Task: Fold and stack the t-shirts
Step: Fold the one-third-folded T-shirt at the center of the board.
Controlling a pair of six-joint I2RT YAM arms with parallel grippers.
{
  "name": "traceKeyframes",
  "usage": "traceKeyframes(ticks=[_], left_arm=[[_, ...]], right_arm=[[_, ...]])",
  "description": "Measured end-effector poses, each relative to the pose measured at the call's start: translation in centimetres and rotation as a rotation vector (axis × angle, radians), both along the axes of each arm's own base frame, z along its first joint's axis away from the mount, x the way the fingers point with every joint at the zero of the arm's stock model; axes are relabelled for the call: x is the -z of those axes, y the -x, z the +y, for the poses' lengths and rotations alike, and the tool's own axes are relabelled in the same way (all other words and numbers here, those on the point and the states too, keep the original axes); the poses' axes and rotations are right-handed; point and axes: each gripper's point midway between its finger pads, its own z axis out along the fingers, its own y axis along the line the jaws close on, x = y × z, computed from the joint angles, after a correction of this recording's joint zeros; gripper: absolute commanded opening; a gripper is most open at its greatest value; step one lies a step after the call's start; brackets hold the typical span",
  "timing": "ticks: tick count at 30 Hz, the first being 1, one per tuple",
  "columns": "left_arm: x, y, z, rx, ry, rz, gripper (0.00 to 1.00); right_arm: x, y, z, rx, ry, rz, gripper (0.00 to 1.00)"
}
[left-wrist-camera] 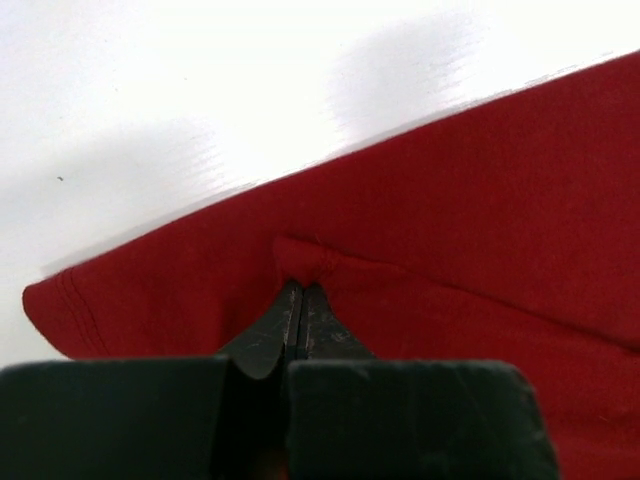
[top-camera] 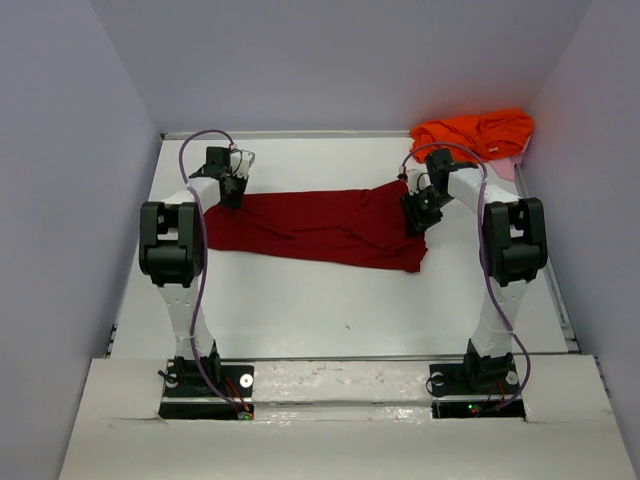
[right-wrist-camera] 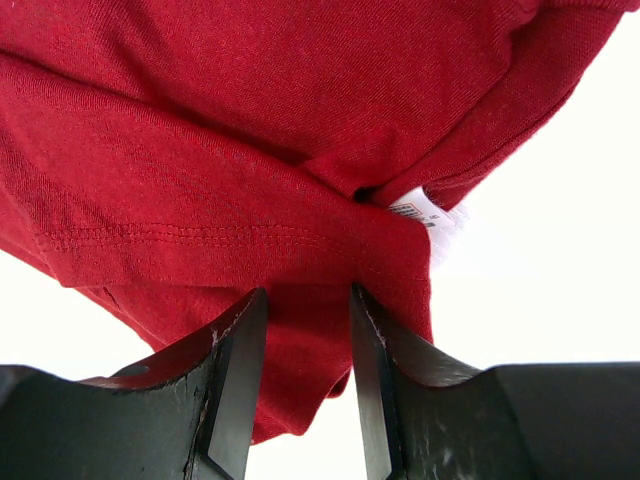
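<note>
The dark red t-shirt [top-camera: 320, 225] lies spread in a long band across the middle of the white table [top-camera: 300, 310]. My left gripper [top-camera: 232, 198] is at its back left corner. In the left wrist view this gripper [left-wrist-camera: 301, 290] is shut, pinching a small ridge of the red t-shirt [left-wrist-camera: 480, 200] near the hem. My right gripper [top-camera: 415, 218] is over the shirt's right end. In the right wrist view its jaws [right-wrist-camera: 305, 300] stand apart, with red cloth [right-wrist-camera: 200, 130] and a white label [right-wrist-camera: 425, 210] just beyond them. The orange t-shirt [top-camera: 472, 133] lies crumpled at the back right corner.
Grey walls close the table in on the left, back and right. A pale pink patch [top-camera: 508, 168] shows under the orange heap by the right wall. Both arm bases stand at the near edge.
</note>
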Motion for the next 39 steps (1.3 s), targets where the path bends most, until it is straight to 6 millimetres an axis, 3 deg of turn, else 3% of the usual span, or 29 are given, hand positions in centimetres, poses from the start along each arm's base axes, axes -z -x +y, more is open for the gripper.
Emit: traceKeyframes(ticks=[6,13,17,28,33,39], left_arm=[[-1.9,1.3,0.4,0.008,-0.024,-0.023,0.00],[-7.2,2.5,0.6,0.023,-0.040,-0.098,0.00],[-8.6,3.8,0.7,0.029,-0.043,-0.102,0.00],[-10.2,11.4,0.0,0.087,-0.008,0.008,0.00],[-12.5,14.7,0.1,0.100,-0.010,-0.006,0.00],[-16.6,17.6,-0.6,0.123,0.030,-0.091,0.00]], right_arm=[[0.0,0.0,0.0,0.000,0.000,0.000,0.44],[0.0,0.0,0.0,0.000,0.000,0.000,0.44],[0.0,0.0,0.0,0.000,0.000,0.000,0.44],[0.0,0.0,0.0,0.001,0.001,-0.001,0.44],[-0.2,0.0,0.0,0.001,-0.001,-0.005,0.44],[-0.5,-0.1,0.0,0.001,-0.002,-0.013,0.44]])
